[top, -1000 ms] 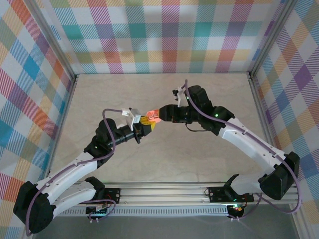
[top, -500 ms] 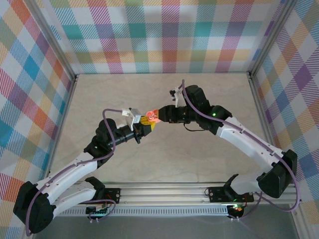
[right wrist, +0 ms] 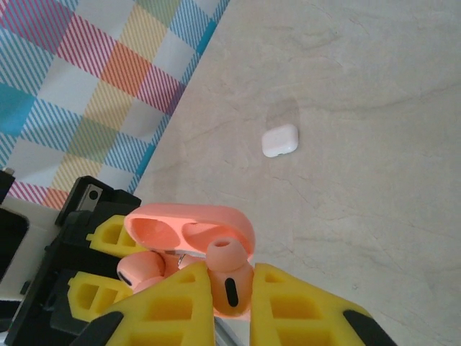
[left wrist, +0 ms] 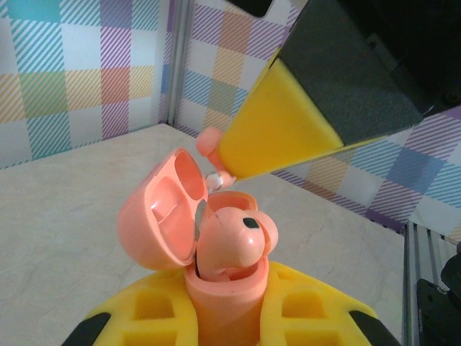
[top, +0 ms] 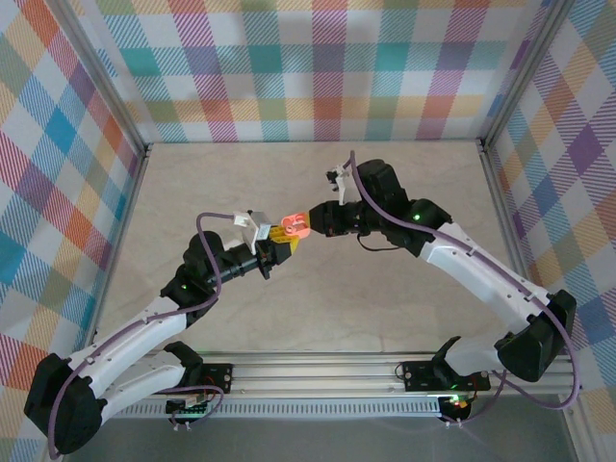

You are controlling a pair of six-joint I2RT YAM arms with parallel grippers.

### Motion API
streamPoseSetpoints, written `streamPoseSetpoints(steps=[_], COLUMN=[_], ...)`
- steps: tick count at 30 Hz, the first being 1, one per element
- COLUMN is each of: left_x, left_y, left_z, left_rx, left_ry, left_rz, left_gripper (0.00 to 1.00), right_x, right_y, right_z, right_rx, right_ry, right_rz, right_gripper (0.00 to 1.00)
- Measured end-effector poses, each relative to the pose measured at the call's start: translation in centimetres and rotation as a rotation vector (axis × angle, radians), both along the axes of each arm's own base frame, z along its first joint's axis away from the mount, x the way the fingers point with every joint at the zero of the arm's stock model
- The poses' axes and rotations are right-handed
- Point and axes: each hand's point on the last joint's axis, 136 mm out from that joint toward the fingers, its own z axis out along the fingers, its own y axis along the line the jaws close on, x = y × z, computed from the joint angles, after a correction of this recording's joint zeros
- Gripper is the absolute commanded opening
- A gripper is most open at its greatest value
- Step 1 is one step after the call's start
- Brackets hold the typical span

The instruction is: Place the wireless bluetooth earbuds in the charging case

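My left gripper point(left wrist: 227, 306) is shut on the base of a pinkish-orange charging case point(left wrist: 223, 288), held upright above the table with its lid point(left wrist: 158, 216) swung open. One pinkish-orange earbud point(left wrist: 238, 238) sits in the case, not fully sunk. My right gripper point(right wrist: 230, 292) is shut on a second pinkish-orange earbud point(right wrist: 229, 277), right at the case's open lid point(right wrist: 191, 227). Seen from the left wrist, the right gripper's yellow finger point(left wrist: 281, 133) hangs just above the case. In the top view the case point(top: 296, 226) sits between the left gripper point(top: 281, 241) and right gripper point(top: 313, 223) at mid-table.
A small white case point(right wrist: 279, 140) lies shut on the beige tabletop point(right wrist: 360, 144) beyond the grippers. Plaid walls point(top: 318, 67) and aluminium posts point(top: 500, 183) enclose the table on three sides. Both arms arch over the table's middle.
The right gripper has edged a little up and back from the open case. The left arm has not moved, still holding the case.
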Motion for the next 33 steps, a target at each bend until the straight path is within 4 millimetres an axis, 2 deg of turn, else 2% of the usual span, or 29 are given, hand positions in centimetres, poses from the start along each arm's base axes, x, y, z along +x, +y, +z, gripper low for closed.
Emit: streamPoseSetpoints(steps=[7, 12, 16, 22, 26, 33], left_x=[-0.1, -0.3, -0.7, -1.3, -1.7, -2.2], left_y=[0.0, -0.2, -0.5, -1.0, -1.2, -1.6], left_z=[-0.8, -1.8, -2.5, -2.3, -2.0, -1.9], left_rx=[0.033, 0.078, 0.111, 0.120, 0.121, 0.120], left_ry=[0.004, 0.018, 0.024, 0.011, 0.006, 0.007], left_rz=[-0.003, -0.028, -0.059, -0.110, -0.141, -0.182], left_gripper=[0.00, 0.00, 0.00, 0.00, 0.00, 0.00], right_x=[-0.3, -1.2, -1.8, -2.8, -3.2, -2.5], right_y=[-0.9, -0.6, 0.0, -0.6, -1.2, -2.1], right_z=[2.8, 3.4, 2.4, -0.1, -0.6, -1.1], right_rx=[-0.087, -0.228, -0.373, -0.586, -0.685, -0.825], right_ry=[-0.156, -0.286, -0.369, -0.455, -0.504, -0.560], right_rz=[0.074, 0.174, 0.268, 0.394, 0.445, 0.473], right_gripper=[0.08, 0.08, 0.08, 0.08, 0.08, 0.08])
